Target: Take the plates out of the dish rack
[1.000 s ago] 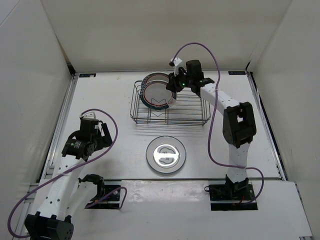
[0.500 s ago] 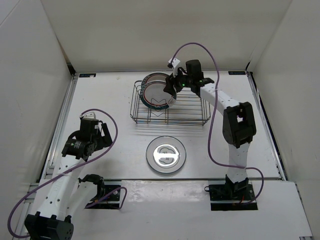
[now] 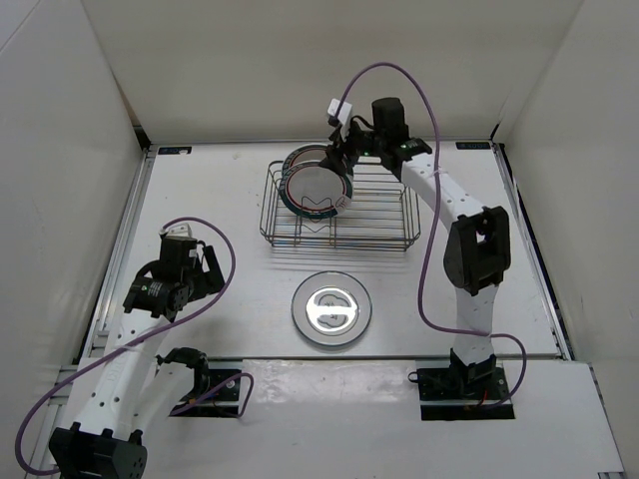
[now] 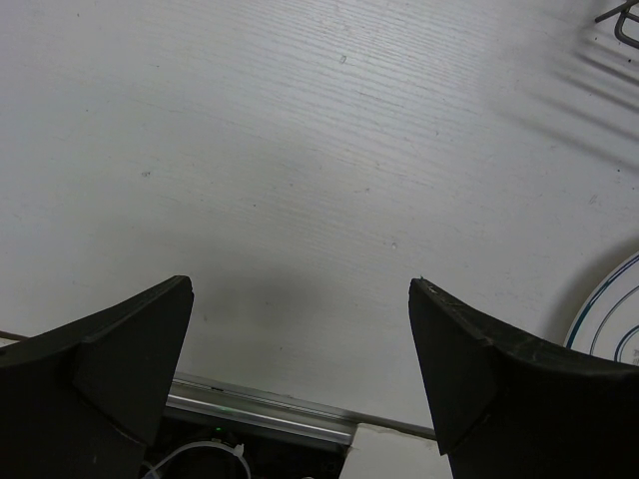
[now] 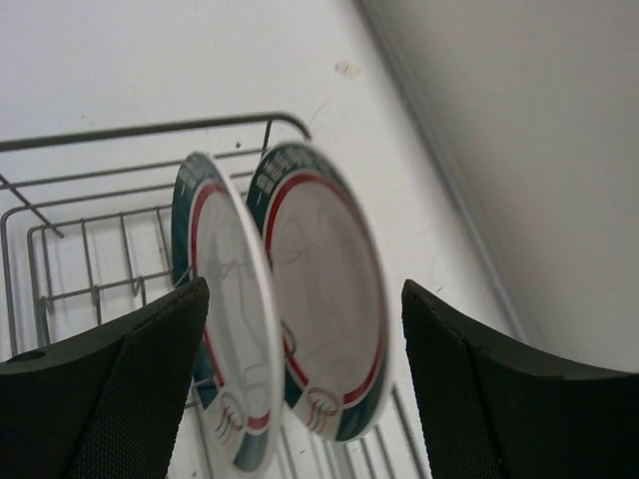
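Resting on the white tabletop [image 3: 215, 195] — silver wire dish rack [image 3: 374, 218] toward the far side; lying flat nearer the front, apart from it, one white plate [image 3: 331, 308] with grey rim

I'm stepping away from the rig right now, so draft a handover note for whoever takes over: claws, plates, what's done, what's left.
Left claw: open, empty, over bare table.
Right claw: open, holding nothing, poised above the two red-and-teal plates.
Plates: both red-and-teal plates stand upright in the left end of the dish rack. The grey-rimmed plate lies flat on the table in front of it.
Done: one plate unloaded.
Left: two plates to lift out and set down.
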`<state>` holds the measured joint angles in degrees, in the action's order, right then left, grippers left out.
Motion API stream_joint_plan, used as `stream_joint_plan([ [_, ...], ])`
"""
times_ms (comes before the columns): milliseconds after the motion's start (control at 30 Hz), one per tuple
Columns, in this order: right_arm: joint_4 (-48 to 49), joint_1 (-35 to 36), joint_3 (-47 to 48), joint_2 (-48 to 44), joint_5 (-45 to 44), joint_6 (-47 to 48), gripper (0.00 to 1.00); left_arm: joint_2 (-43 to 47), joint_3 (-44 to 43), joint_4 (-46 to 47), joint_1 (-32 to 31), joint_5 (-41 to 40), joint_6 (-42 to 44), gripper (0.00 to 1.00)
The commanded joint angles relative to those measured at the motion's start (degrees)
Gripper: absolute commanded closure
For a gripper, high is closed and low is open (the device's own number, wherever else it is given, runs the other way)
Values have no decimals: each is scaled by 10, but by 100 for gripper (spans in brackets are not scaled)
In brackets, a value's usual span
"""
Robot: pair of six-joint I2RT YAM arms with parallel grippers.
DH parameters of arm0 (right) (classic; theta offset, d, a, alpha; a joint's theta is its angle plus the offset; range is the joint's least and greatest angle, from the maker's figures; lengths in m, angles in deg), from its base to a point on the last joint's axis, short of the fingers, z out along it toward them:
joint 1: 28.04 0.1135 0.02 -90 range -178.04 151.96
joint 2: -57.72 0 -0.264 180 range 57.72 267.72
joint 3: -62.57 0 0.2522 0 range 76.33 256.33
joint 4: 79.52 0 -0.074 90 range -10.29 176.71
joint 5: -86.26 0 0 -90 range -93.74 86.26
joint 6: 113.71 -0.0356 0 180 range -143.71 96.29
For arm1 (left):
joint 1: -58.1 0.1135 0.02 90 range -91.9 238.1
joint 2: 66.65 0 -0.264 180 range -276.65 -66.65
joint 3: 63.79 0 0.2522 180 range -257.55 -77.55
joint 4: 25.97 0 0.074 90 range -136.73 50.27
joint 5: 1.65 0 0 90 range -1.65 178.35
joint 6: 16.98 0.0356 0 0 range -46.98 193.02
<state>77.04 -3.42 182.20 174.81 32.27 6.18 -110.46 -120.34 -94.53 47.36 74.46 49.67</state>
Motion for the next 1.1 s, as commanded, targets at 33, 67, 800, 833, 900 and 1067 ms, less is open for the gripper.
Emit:
stream_joint_plan([
  [33,-43,4,62,21,31,80,22,1,2,13,-2,8,4,0],
  [67,-51,4,65,23,31,82,24,3,2,14,-2,9,3,0],
  [800,-52,17,67,66,44,85,50,-6,2,15,-2,13,5,0],
  [833,-47,17,69,67,44,86,50,-6,2,13,-2,12,5,0],
  [900,-44,17,66,66,42,83,50,-7,2,15,-2,12,5,0],
  [1067,-28,18,60,61,43,83,56,-8,2,15,-2,14,5,0],
])
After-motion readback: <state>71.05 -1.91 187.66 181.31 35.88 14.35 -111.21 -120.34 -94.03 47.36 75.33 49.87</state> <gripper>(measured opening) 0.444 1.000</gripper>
